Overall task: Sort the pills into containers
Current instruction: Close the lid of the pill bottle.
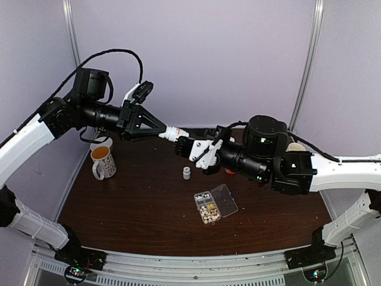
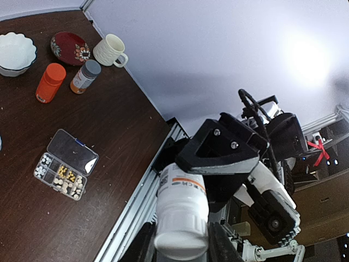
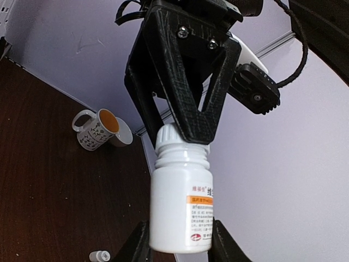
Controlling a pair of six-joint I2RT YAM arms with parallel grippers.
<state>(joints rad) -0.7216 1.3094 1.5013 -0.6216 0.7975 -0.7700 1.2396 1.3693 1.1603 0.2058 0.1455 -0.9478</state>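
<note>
The pills (image 2: 66, 173) lie in the open box (image 2: 73, 153) on the table (image 1: 131, 202). A white bottle (image 3: 182, 202) hangs in the air above and beyond the box, its long axis level between the arms. The left gripper (image 2: 182, 246) is clamped on its cap (image 2: 181, 221), and the right gripper (image 3: 180, 244) on its body. The right one is nearer the box, so unscrewing the cap looks like the next move.

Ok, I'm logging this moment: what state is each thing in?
Bottle: capped, held in air.
Left gripper: shut on cap.
Right gripper: shut on bottle body.
Organizer: lid open, pills in cells.
Tiny bottle: upright.
Mug: upright.
Orange bottle: capped, upright.
Grey-capped bottle: capped, upright.
</note>
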